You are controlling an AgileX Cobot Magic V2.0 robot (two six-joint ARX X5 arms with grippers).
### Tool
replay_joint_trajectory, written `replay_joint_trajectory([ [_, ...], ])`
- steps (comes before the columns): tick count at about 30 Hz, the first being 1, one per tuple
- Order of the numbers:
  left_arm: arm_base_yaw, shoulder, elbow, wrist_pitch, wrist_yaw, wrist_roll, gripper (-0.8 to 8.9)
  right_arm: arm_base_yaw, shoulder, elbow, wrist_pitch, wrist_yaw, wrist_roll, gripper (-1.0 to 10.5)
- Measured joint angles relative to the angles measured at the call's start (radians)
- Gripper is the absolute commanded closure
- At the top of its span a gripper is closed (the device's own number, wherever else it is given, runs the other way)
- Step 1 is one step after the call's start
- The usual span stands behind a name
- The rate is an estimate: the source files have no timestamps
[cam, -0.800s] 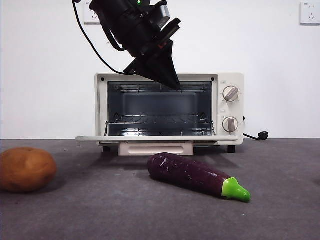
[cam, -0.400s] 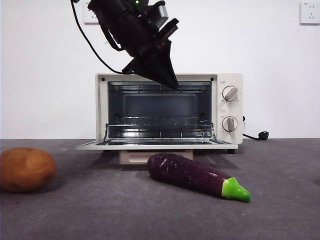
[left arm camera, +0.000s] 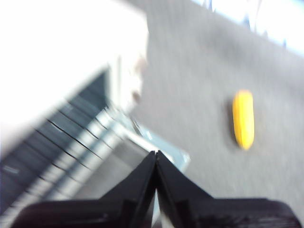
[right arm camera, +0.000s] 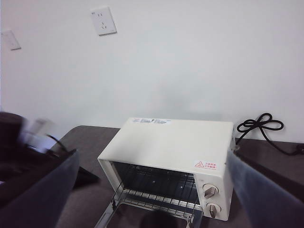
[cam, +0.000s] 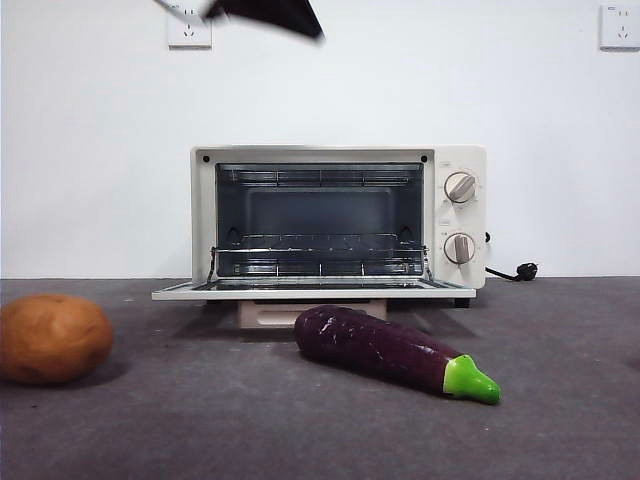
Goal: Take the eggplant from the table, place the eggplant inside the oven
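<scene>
**Oven open, eggplant lying in front of it**

My left gripper is high above the oven, its two jaws pressed together with nothing between them; in the front view it shows only as a dark, blurred tip at the top edge. My right gripper hangs well back and above, its jaws spread wide at either side of the oven, holding nothing.

The oven's door is folded down flat, and the wire rack inside is bare. The eggplant lies on the table just in front of the door, green stem cap pointing toward the right of the front view. A potato sits well apart at the left.
</scene>
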Motion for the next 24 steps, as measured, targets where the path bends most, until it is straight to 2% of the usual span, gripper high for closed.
replay_joint_trajectory([
  [5,0.048,-0.148,0.0,-0.001,-0.075,-0.008,8.19,0.0,0.008,0.0,-0.001,0.0,0.0,3.2],
  [8,0.077,-0.246,0.0,-0.001,-0.153,-0.008,8.19,0.0,0.009,0.0,-0.001,0.0,0.0,3.2],
  [16,0.142,-0.477,0.0,-0.018,-0.454,-0.008,8.19,0.0,0.021,0.0,-0.019,-0.017,0.0,3.2],
  [24,0.167,-0.564,0.003,-0.056,-0.491,-0.008,8.19,0.008,0.026,0.0,-0.021,-0.018,0.003,3.2],
])
